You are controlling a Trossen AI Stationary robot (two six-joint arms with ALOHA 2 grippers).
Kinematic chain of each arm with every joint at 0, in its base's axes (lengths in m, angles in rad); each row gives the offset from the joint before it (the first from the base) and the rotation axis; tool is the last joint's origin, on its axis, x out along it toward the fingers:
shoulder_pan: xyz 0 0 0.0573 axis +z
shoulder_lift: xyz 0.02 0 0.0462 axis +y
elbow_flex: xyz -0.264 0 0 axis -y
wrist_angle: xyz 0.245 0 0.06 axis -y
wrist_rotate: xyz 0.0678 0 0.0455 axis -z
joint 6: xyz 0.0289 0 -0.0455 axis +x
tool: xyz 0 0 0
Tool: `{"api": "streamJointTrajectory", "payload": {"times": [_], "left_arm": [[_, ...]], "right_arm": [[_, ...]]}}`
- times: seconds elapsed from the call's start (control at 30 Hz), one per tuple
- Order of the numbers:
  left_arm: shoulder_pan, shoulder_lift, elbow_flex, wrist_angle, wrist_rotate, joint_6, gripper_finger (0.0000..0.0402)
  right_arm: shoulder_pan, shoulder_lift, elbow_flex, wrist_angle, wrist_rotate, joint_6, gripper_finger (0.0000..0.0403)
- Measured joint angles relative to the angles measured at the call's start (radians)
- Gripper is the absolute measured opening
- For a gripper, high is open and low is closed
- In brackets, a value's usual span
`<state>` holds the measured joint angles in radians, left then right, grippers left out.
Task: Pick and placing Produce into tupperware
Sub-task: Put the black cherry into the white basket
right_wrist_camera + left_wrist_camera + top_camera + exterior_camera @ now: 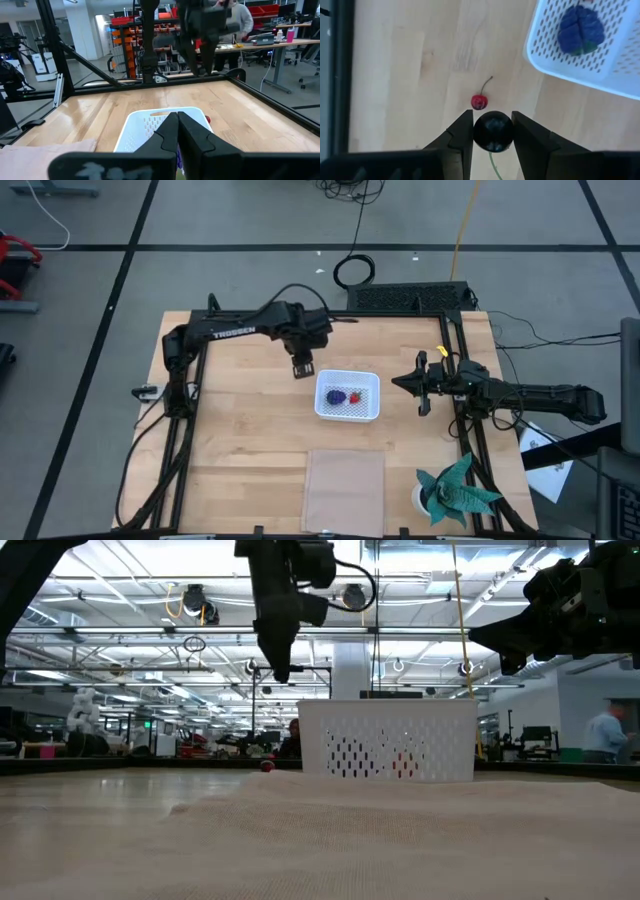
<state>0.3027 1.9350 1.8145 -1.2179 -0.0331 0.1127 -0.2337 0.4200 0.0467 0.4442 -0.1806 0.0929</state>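
The left gripper (492,131) clenches a dark berry (493,131) at frame centre, left of the white tupperware (347,396); it should clear the rim before releasing. The right gripper (424,384), closed, waits right.

— Anything written that you can actually read?
— One word: "TROSSEN", in pale capitals along the upper link of the left arm (235,332), seen from the high view.
— What about the right arm (540,395)?
— No lettering legible on it.
— And the papers off the table's right edge (545,455)?
— There are dark marks on the white sheet, but too small to make out.
— The room behind the table?
— Shelves, desks and bins in the low and right wrist views, but no sign or label there can be read.
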Motion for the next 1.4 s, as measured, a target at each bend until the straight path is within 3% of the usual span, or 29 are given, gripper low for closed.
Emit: {"api": "streamJointTrajectory", "payload": {"times": [0.6, 1.4], "left_arm": [[0.003, -0.001, 0.234, -0.200, 0.004, -0.001, 0.0113], [0.058, 0.000, 0.257, -0.231, 0.007, 0.025, 0.0113]], "right_arm": [[0.000, 0.000, 0.000, 0.000, 0.000, 0.000, 0.0000], [0.000, 0.000, 0.000, 0.000, 0.000, -0.003, 0.0000]]}}
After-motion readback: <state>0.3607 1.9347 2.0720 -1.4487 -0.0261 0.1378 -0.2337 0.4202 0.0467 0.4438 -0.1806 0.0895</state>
